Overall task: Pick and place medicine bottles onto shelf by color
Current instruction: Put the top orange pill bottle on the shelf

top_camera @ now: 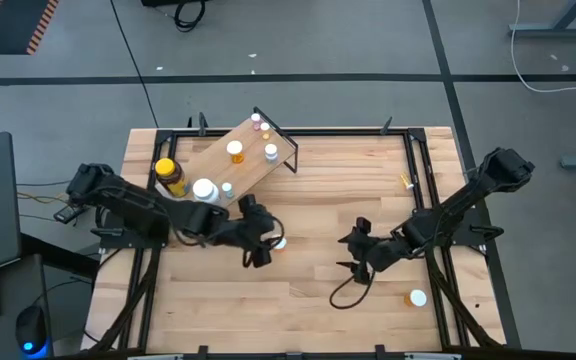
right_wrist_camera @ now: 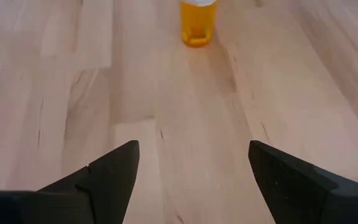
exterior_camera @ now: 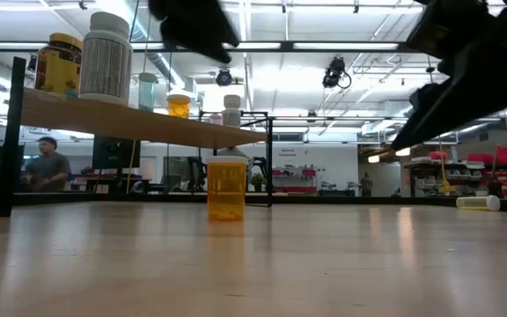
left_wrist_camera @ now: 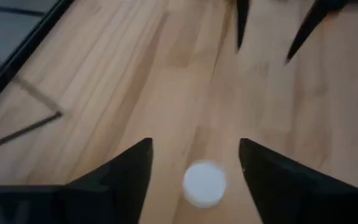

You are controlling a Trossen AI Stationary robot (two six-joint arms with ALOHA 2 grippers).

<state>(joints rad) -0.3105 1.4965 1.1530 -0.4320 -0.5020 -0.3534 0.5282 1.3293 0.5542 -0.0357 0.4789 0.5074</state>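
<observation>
The left gripper (top_camera: 268, 246) hangs just left of centre in the overhead frame, its two dark fingers (left_wrist_camera: 126, 174) spread with a gap on either side of the white cap of an upright orange plastic vial (left_wrist_camera: 204, 183), gripping nothing. The low view shows that vial (exterior_camera: 227, 187) standing on the butcher-block tabletop (top_camera: 308, 320) near mid-frame. The right gripper (top_camera: 353, 254), right of centre, is open and empty above bare wood. At upper left of the overhead frame sits the light plywood shelf on its black metal frame (top_camera: 218, 165), carrying an amber jar with a yellow lid (top_camera: 169, 175), a white-capped bottle (top_camera: 205, 190) and smaller vials. Another white-capped vial (top_camera: 417, 297) stands at lower right.
</observation>
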